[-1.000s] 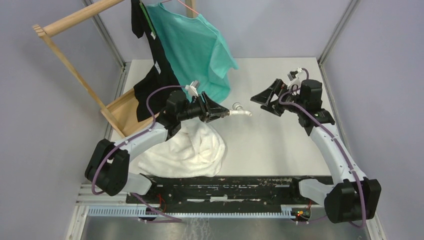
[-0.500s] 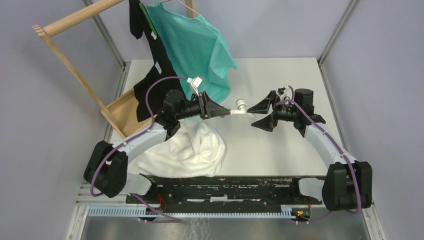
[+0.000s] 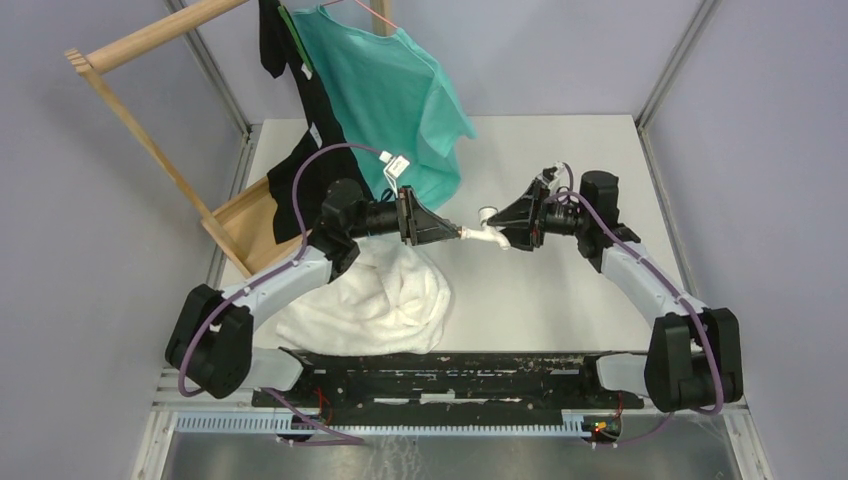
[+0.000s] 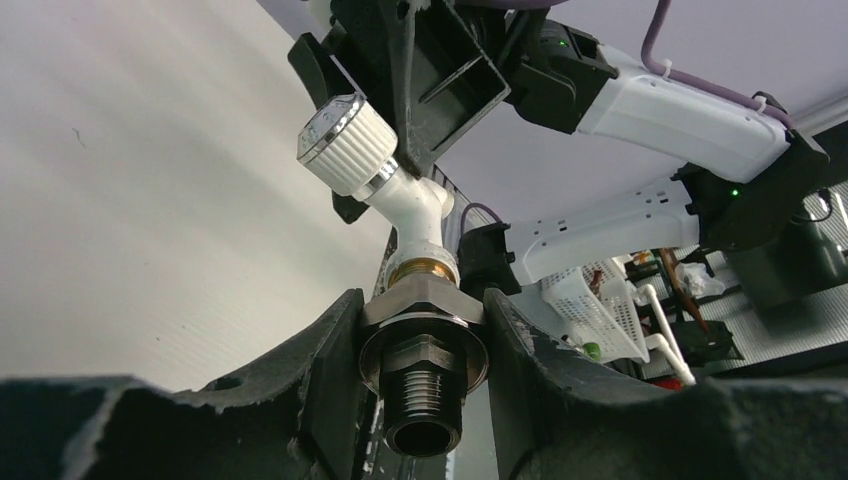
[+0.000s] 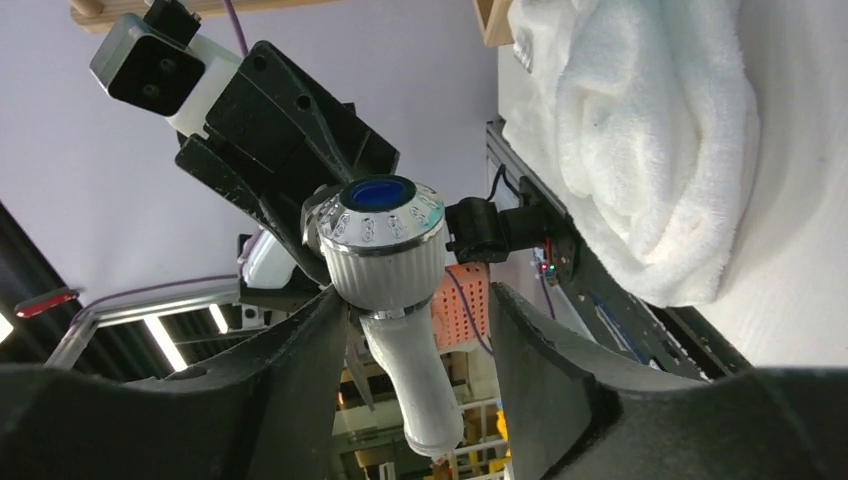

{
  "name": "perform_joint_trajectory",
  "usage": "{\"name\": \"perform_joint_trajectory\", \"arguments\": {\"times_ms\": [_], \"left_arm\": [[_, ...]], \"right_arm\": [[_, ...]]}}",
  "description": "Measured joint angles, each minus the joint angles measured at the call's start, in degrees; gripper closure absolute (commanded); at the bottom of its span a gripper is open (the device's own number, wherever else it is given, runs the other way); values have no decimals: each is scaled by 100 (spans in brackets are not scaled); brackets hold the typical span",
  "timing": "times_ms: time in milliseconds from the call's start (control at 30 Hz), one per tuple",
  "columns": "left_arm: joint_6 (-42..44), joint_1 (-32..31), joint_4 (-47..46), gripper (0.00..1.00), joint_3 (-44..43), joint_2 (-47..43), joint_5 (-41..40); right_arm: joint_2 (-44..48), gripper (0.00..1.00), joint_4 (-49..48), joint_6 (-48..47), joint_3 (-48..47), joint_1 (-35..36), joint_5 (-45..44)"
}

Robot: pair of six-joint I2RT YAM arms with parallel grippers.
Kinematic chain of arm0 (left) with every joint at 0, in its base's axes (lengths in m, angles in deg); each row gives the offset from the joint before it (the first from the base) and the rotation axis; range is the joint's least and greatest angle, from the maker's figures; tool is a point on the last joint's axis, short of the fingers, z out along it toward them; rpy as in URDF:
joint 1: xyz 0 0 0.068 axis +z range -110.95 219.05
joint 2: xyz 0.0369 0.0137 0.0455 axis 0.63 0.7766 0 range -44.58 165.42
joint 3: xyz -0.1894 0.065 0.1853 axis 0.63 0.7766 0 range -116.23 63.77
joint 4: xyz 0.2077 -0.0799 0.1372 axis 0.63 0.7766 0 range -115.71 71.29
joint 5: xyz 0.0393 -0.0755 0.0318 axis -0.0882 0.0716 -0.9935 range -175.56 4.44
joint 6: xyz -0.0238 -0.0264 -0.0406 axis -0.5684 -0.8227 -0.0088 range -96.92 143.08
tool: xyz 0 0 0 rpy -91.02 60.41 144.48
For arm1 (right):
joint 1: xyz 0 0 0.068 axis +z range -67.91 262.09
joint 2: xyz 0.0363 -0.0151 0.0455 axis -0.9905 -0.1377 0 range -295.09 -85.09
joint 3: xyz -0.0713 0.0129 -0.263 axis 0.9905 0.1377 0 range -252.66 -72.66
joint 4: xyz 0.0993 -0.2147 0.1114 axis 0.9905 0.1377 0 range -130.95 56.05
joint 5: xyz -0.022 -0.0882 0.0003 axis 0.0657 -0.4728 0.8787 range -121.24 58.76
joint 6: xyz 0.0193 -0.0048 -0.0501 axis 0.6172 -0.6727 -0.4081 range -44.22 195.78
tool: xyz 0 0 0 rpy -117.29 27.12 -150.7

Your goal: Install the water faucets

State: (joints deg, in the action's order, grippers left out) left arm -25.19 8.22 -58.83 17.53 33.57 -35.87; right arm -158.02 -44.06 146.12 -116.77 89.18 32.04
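Mid-assembly above the worktop (image 3: 560,290): the white faucet (image 3: 488,235) hangs in the air between the two arms, near a heaped white towel (image 3: 385,290). Its base is already seated in the threaded metal fitting (image 4: 424,345). A band of brass thread (image 4: 424,270) shows between the white body and the fitting's hex collar, so the joint looks started but not run home. By that reading the screwing-down remains, and no basin or mount to receive the finished part is in sight.

The left fingers (image 4: 322,365) are clamped on the hex collar from both sides, hard against the metal. They hold the fitting with its open threaded end towards the wrist camera.

The right fingers (image 5: 300,345) stand partly open astride the faucet's ribbed, blue-dotted knob (image 5: 385,235). One finger sits at the knob's skirt, apparently touching, while a clear gap shows on the other side, so no firm grip can be made out. The spout (image 5: 425,400) runs on beyond the knob, between those fingers. The next move, by the look of it, calls for a squeeze on the knob and a turn against the left arm's hold.
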Motion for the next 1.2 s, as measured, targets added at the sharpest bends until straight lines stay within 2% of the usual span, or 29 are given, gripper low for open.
{"name": "perform_joint_trajectory", "arguments": {"times_ms": [100,167,233,300,333,367,467,533,567,600,633,700,733,767,867,1067,1200], "left_arm": [[190,28,20,97,2,-44,11],[291,61,35,97,7,-61,15],[457,76,46,97,7,-114,-2],[686,87,90,97,9,-179,-20],[776,87,125,97,9,-203,-17],[874,85,170,97,13,-225,-13],[1134,85,273,97,20,-260,0],[1268,63,269,97,20,-278,9],[1303,46,262,97,17,-289,33],[1303,31,262,97,17,-291,55],[1303,20,262,97,17,-293,70],[1294,20,284,97,9,-289,188],[1279,22,302,97,-9,-275,251],[1224,26,332,97,-72,-243,352],[929,50,402,97,-378,-24,667],[-37,122,577,97,-588,391,1032],[-332,179,1209,97,-833,444,1027]], "right_arm": [[-127,75,-636,490,85,87,120],[-223,87,-1311,953,262,116,133],[-380,94,-2083,1606,494,122,155],[-557,95,-3042,2507,839,162,133],[-634,91,-3512,2962,1032,197,85],[-691,82,-3960,3373,1226,229,20],[-715,42,-4627,4107,1513,280,-238],[-634,21,-4579,4317,1502,293,-345],[-492,12,-4190,4153,1434,295,-402],[-372,7,-3838,3956,1364,293,-404],[-181,4,-3067,3515,1145,293,-444],[221,2,-898,2035,284,284,-737],[291,2,-472,1644,61,271,-824],[404,2,452,920,-420,254,-1038],[592,2,2411,-914,-1469,232,-1668],[1189,0,4155,-3038,-1777,223,-2922],[2291,0,4109,-3965,-1508,339,-3753]]}}
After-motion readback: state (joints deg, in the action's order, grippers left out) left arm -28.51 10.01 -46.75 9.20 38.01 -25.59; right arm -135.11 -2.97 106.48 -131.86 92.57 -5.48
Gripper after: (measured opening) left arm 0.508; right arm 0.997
